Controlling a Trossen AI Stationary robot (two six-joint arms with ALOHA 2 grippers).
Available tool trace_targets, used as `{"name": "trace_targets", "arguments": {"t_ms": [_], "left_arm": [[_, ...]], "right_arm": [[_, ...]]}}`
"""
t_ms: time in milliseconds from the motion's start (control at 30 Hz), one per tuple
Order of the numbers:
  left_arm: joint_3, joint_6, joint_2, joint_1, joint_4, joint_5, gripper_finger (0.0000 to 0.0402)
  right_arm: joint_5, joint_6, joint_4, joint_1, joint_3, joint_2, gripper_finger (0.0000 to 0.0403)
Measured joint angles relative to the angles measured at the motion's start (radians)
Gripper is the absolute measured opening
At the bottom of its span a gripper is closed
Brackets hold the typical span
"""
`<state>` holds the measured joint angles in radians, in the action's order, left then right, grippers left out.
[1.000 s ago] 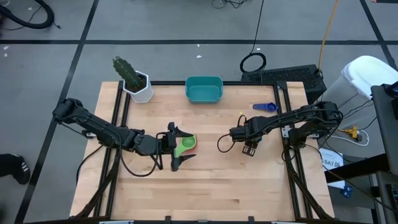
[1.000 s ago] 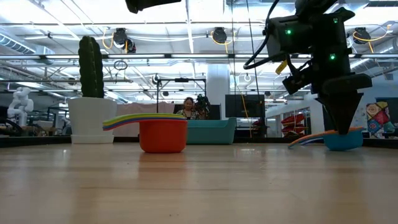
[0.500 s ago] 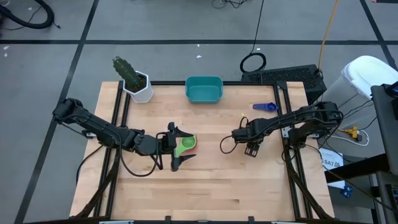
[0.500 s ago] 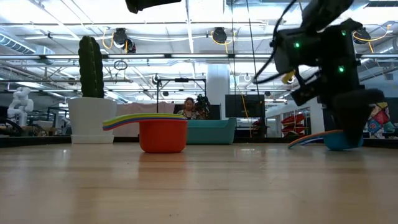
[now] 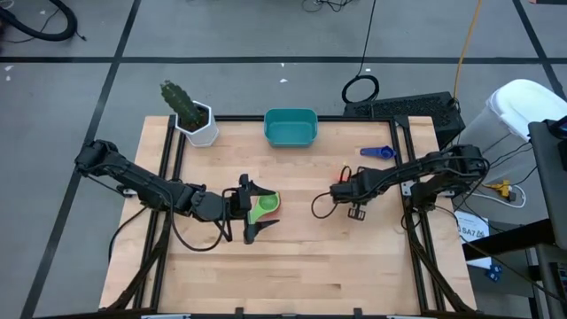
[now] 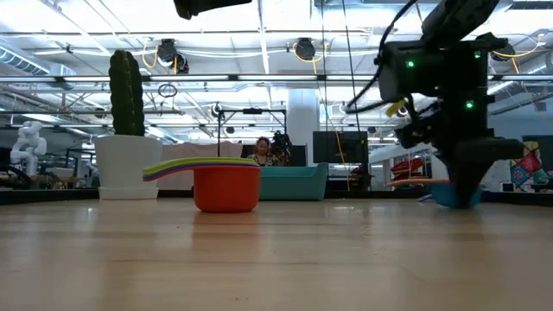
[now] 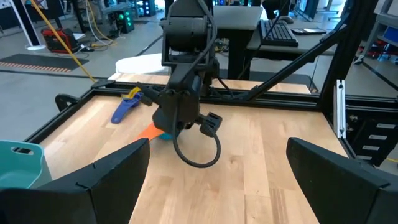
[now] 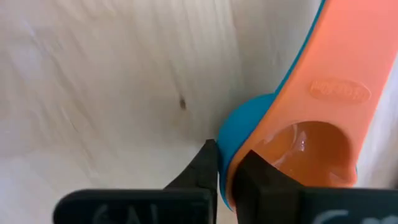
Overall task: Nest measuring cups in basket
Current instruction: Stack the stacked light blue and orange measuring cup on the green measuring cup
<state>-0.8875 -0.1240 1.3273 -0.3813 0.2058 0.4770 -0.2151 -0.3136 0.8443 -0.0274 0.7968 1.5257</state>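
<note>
A stack of nested measuring cups [image 5: 266,205], green on top and red [image 6: 226,189] at the bottom, stands on the table's middle. My left gripper [image 5: 255,209] is open, high above the stack. To the right, an orange cup nested in a light blue one [image 8: 292,140] is held by my shut right gripper [image 5: 339,189]. A dark blue cup [image 5: 378,152] lies at the far right. The teal basket [image 5: 291,127] stands at the far edge. My right gripper pinches the rim of the nested pair [image 8: 229,152] between its two fingers, one finger [image 8: 208,163] outside the light blue wall and one inside the orange bowl. The fingers come from above, pointing down. The orange handle [image 6: 416,182] sticks out level; whether the cups are off the table I cannot tell.
A white pot with a cactus [image 5: 190,111] stands at the far left corner. Bare wood lies along the near half of the table [image 5: 292,275]. A person [image 6: 262,151] shows in the room beyond the far edge.
My right gripper has shut on the orange and light blue pair. The pair's handle, which slanted down toward the table, now stands level, and the pair has shifted a little toward the stack.
</note>
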Motion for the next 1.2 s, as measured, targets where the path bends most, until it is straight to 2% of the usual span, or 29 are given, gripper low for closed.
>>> {"name": "trace_targets", "arguments": {"t_ms": [100, 200, 300, 467, 600, 900, 1033, 1200], "left_arm": [[0.0, -0.002, 0.0, 0.0, 0.0, 0.0, 0.0379], [0.0, 0.013, 0.0, 0.0, 0.006, 0.0, 0.0379], [0.0, 0.029, 0.0, 0.0, 0.023, 0.0, 0.0379], [0.0, 0.079, -0.006, 0.0, 0.033, 0.0, 0.0379], [0.001, 0.13, -0.078, -0.002, -0.013, -0.01, 0.0379], [0.0, 0.186, -0.356, -0.039, -0.223, -0.029, 0.0379], [0.0, 0.205, -0.418, -0.047, -0.318, -0.023, 0.0379], [0.0, 0.201, -0.439, -0.046, -0.394, -0.014, 0.0379]], "right_arm": [[-0.037, 0.073, -0.022, -0.022, 0.033, 0.002, 0.0004], [-0.058, 0.328, -0.047, -0.1, 0.076, 0.001, 0.0003], [-0.127, 0.487, -0.061, -0.173, 0.139, 0.001, 0.0002], [-0.156, 0.584, -0.057, -0.203, 0.27, 0.001, 0.0001], [-0.152, 0.673, -0.072, -0.203, 0.379, 0.021, 0.0001], [-0.13, 0.859, -0.045, -0.199, 0.655, 0.247, 0.0001], [-0.094, 0.921, -0.046, -0.179, 0.766, 0.337, 0.0001], [-0.079, 0.994, -0.039, -0.152, 0.896, 0.411, 0.0001]]}}
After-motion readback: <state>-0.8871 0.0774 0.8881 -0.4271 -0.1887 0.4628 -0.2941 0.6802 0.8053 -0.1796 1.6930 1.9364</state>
